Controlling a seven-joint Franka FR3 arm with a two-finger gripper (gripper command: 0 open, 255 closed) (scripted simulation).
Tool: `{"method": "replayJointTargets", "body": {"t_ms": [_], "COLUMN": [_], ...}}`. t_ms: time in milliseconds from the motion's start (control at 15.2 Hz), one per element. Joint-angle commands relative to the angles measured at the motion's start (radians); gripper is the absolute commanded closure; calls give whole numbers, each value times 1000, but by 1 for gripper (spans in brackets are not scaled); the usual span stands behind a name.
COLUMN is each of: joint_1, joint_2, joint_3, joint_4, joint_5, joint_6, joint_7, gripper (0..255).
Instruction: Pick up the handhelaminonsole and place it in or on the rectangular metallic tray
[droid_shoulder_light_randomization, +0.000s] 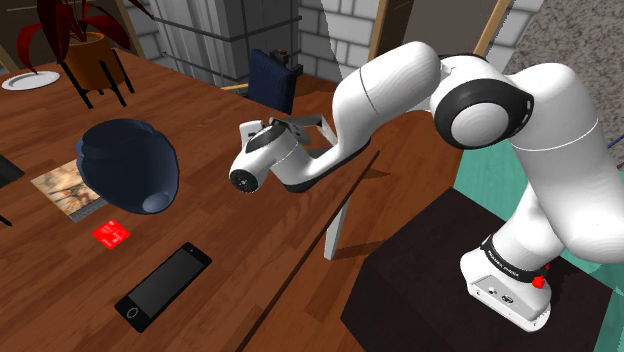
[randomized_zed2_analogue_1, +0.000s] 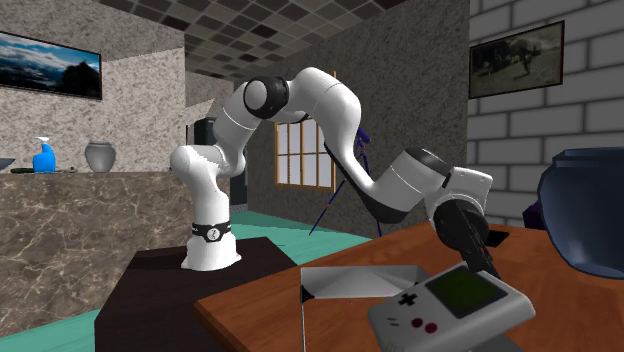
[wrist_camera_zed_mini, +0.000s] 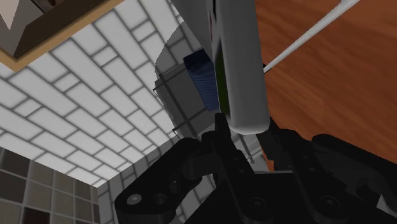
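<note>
My gripper (randomized_zed2_analogue_1: 487, 266) clenched on the grey console (randomized_zed2_analogue_1: 448, 300), which I see over the table (droid_shoulder_light_randomization: 230, 280) near its edge, pale tray (randomized_zed2_analogue_1: 352, 284) just beside it, open wood between it and the phone (droid_shoulder_light_randomization: 163, 286).

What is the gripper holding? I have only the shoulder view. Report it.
Observer: In the wrist view the gripper is shut on a grey handheld console, clasped between its two fingers.
Operator: Describe its face.
Observer: In the second exterior view the console lies screen up, with a dark green screen, a cross pad and two small buttons below it.
Operator: Locate the tray.
Observer: In that same view the metallic tray sits at the corner of the wooden table, on the view's left of the console, towards the stand.
</note>
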Motion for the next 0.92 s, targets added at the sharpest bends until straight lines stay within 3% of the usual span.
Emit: {"method": "replayJointTargets", "body": {"t_ms": [0, 858], "joint_1": [0, -4], "joint_2": [1, -63], "joint_3": [0, 6], "joint_4": [0, -19], "joint_5": [0, 13], "joint_6": [1, -3], "joint_7": [0, -47], "gripper": [255, 255]}}
